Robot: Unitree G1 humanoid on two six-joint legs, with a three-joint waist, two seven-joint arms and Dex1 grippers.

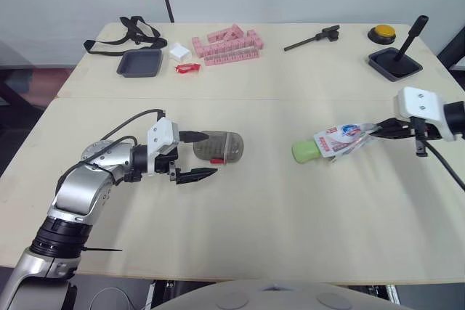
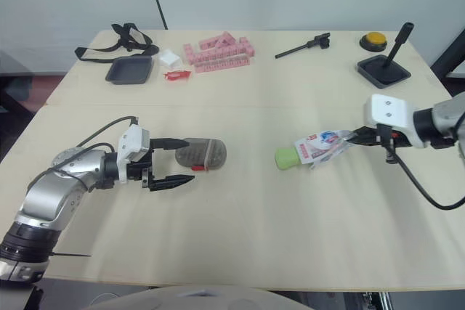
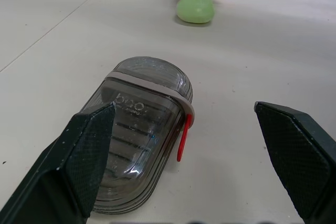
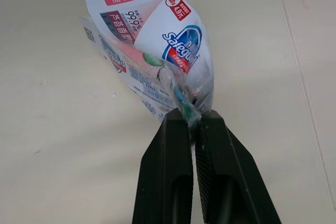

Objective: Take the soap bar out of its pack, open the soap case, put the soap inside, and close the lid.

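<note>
left eye view: soap (image 1: 306, 152) juts leftward from pack (image 1: 346, 136)

One pale green soap bar (image 1: 305, 152), one white printed plastic soap pack (image 1: 345, 138) and one smoky clear plastic soap case (image 1: 218, 148). Near the table's (image 1: 254, 215) far edge: one dark grey square tray (image 1: 140, 64), one black strap (image 1: 131, 30), one small white cube (image 1: 179, 51), one small red clip (image 1: 187, 68), one black rod-shaped tool (image 1: 312, 38), one yellow round button (image 1: 382, 33), one black lever on a square base (image 1: 396, 59), and a pile of pink blocks (image 1: 225, 43) too jumbled to count.
</note>
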